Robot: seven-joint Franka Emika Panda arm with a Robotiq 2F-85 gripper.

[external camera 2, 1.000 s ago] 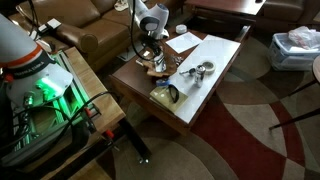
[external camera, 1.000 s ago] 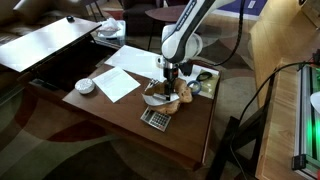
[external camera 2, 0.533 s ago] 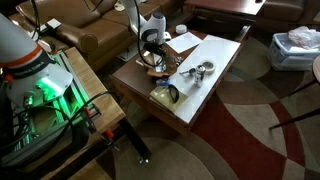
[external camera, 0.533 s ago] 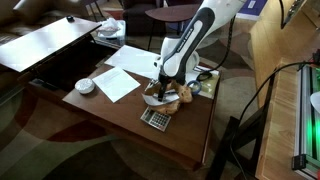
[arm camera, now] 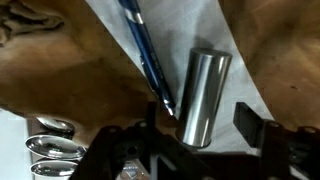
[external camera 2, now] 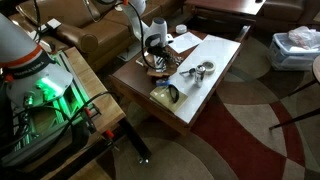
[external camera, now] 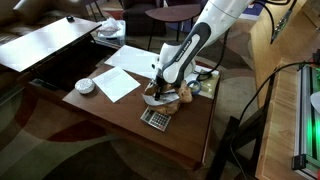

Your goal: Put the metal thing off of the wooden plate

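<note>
The metal thing [arm camera: 203,92] is a shiny silvery cylinder lying on a white sheet [arm camera: 225,25] in the wooden plate [arm camera: 285,50], next to a blue pen [arm camera: 143,48]. In the wrist view my gripper [arm camera: 200,125] is open, with one finger on each side of the cylinder's near end, not closed on it. In both exterior views the gripper [external camera: 160,88] [external camera 2: 152,61] is low over the wooden plate [external camera: 168,101] [external camera 2: 157,70] and hides the metal thing.
A grey keypad device [external camera: 154,118] lies in front of the plate, a white bowl [external camera: 85,86] at the table's far side and white paper [external camera: 124,80] beside it. Shiny metal items [arm camera: 45,150] [external camera 2: 195,71] and a yellowish round object [external camera 2: 164,95] stand nearby.
The arm has leaned over and the gripper has come down closer to the wooden plate. The things on the table have not moved.
</note>
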